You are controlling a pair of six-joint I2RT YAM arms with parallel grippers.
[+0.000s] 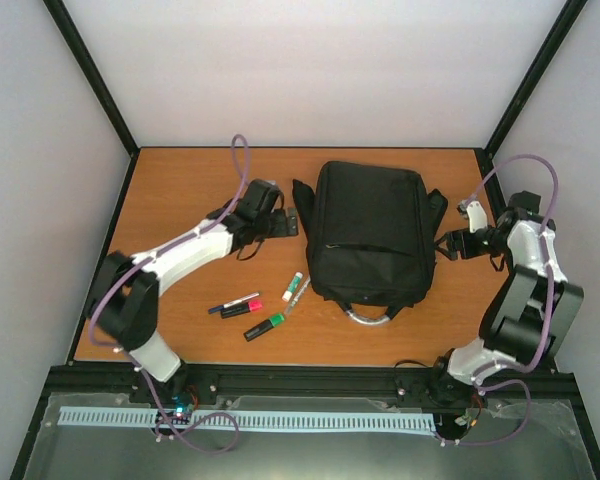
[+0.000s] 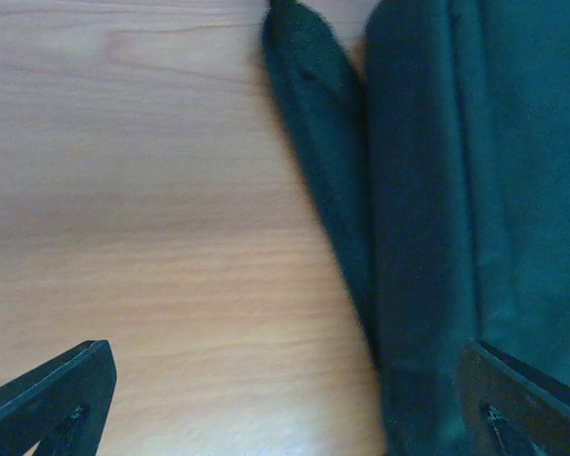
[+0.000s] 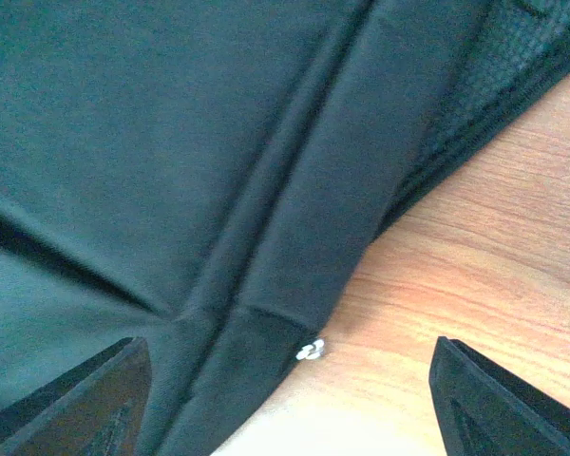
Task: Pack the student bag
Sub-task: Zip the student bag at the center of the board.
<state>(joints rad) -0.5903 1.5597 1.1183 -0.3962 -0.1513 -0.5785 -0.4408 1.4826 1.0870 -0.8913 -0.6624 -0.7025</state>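
Left wrist and right wrist crop the student bag point(image 2: 475, 190) to edges, left fingers point(image 2: 47, 404) and right fingers point(image 3: 76, 399) spread wide

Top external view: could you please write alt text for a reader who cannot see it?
A black backpack lies flat on a wooden table, its grey handle at the near end. The left gripper and right gripper, both open, sit at its sides. Several markers lie loose near its left front corner.

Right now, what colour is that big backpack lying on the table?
The backpack is black all over; the overhead view shows it best.
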